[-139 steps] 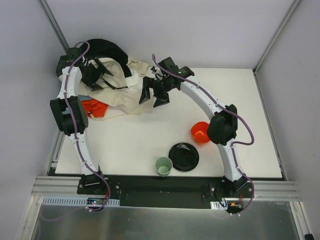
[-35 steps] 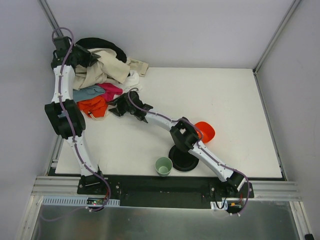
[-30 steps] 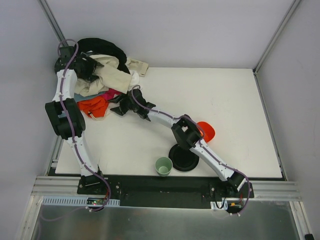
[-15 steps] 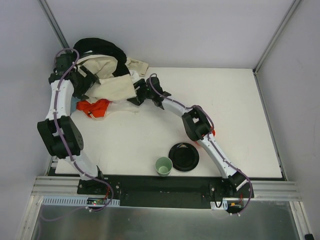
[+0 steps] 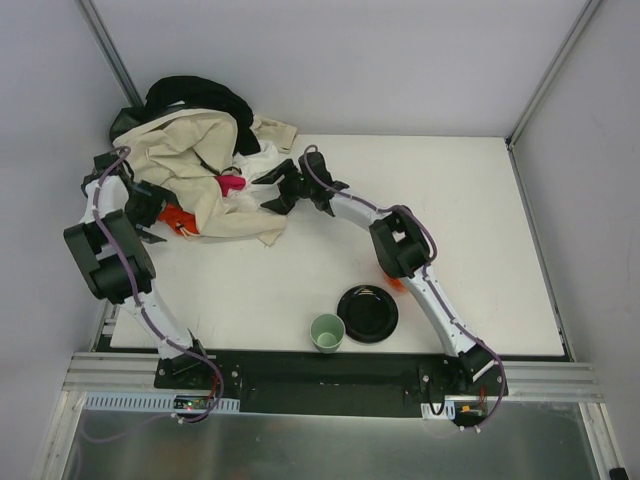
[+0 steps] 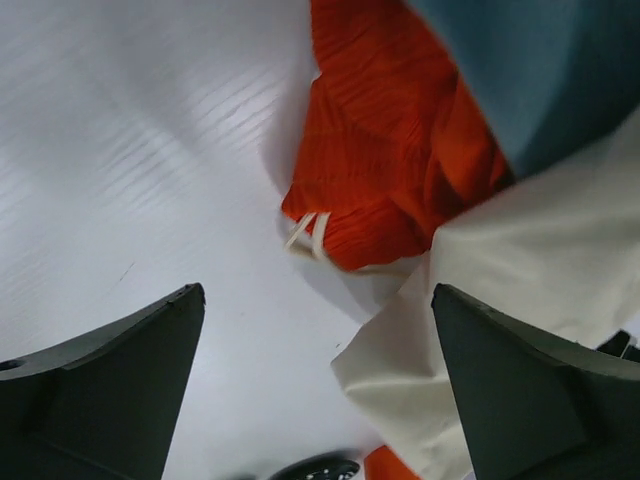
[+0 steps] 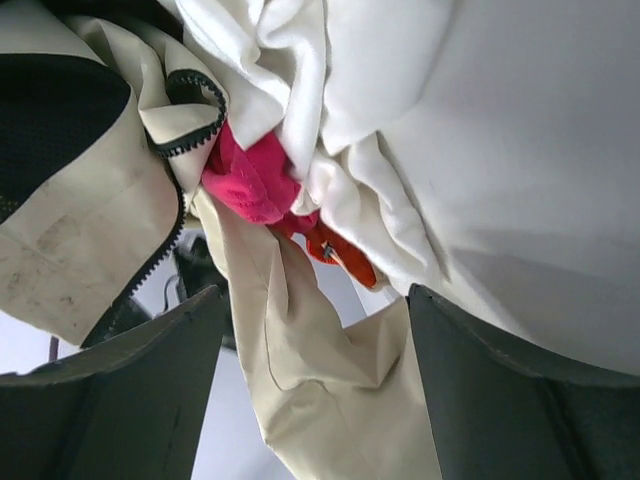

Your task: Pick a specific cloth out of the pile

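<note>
The orange-red cloth (image 5: pixel 178 219) peeks out at the left foot of the pile (image 5: pixel 195 150), mostly under a beige piece (image 5: pixel 200 185). In the left wrist view the cloth (image 6: pixel 390 170) lies on the white table with white ties (image 6: pixel 305 230), beside a teal piece (image 6: pixel 540 70). My left gripper (image 5: pixel 150 212) is open and empty just short of it (image 6: pixel 320 400). My right gripper (image 5: pixel 268 193) is open and empty at the pile's right side. Ahead of it (image 7: pixel 315 390) a scrap of the cloth (image 7: pixel 345 255) shows under the pink cloth (image 7: pixel 250 180).
A black cloth (image 5: pixel 195 100) tops the pile against the back wall. A black plate (image 5: pixel 367 313) and a green cup (image 5: pixel 327 332) stand near the front. The orange bowl (image 5: pixel 398 284) is mostly hidden behind my right arm. The table's left edge is next to my left gripper.
The beige piece has come down over the pile and covers most of the orange-red cloth. My left gripper has dropped from the pile's top to the cloth. My right gripper has moved lower and turned.
</note>
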`<state>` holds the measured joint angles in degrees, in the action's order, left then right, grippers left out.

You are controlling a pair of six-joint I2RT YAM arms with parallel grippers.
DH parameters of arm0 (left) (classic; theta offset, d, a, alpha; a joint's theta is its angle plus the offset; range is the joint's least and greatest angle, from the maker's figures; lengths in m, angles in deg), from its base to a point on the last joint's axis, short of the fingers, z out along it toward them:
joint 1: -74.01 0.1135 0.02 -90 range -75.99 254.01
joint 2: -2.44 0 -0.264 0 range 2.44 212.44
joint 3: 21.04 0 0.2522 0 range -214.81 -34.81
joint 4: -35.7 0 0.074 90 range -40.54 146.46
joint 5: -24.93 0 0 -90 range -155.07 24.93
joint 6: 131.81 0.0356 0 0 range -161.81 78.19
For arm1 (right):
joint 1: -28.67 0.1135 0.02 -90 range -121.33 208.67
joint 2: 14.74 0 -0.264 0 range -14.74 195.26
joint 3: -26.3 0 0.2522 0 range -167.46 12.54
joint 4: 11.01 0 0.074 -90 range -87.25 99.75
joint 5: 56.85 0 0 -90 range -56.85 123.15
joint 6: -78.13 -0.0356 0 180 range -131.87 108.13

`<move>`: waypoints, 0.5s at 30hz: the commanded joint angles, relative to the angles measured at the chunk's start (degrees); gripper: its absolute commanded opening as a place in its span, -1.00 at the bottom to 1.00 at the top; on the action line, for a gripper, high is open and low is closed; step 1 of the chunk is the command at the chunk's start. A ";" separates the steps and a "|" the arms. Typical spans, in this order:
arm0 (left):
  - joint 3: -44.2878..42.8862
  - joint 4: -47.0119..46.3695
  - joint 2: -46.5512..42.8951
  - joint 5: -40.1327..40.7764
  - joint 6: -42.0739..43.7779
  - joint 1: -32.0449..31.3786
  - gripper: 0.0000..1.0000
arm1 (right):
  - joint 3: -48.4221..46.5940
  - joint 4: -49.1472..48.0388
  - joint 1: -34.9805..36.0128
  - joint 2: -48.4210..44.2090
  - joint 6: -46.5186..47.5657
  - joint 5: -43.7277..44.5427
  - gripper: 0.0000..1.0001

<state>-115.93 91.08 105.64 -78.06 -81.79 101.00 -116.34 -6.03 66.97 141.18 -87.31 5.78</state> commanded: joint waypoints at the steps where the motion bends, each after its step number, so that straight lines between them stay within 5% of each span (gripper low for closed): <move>1: -8.86 -0.40 10.16 -5.28 -4.57 -0.62 0.91 | 3.62 0.69 -2.88 -10.09 4.15 -3.91 0.53; 6: -17.30 -0.67 18.70 -7.04 -5.28 -2.10 0.71 | 8.99 4.81 -5.69 -17.47 10.91 -5.67 0.53; 12: -20.21 -1.11 21.69 -9.68 -4.92 -8.42 -0.15 | 8.82 13.77 -7.19 -22.67 19.70 -8.30 0.54; 15: -20.39 -1.64 22.66 -10.56 -5.36 -13.95 -0.41 | 8.12 19.31 -7.45 -24.95 24.18 -9.10 0.54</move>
<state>-134.09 91.76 126.54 -84.31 -86.25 95.27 -106.79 4.99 58.51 122.69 -71.45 0.07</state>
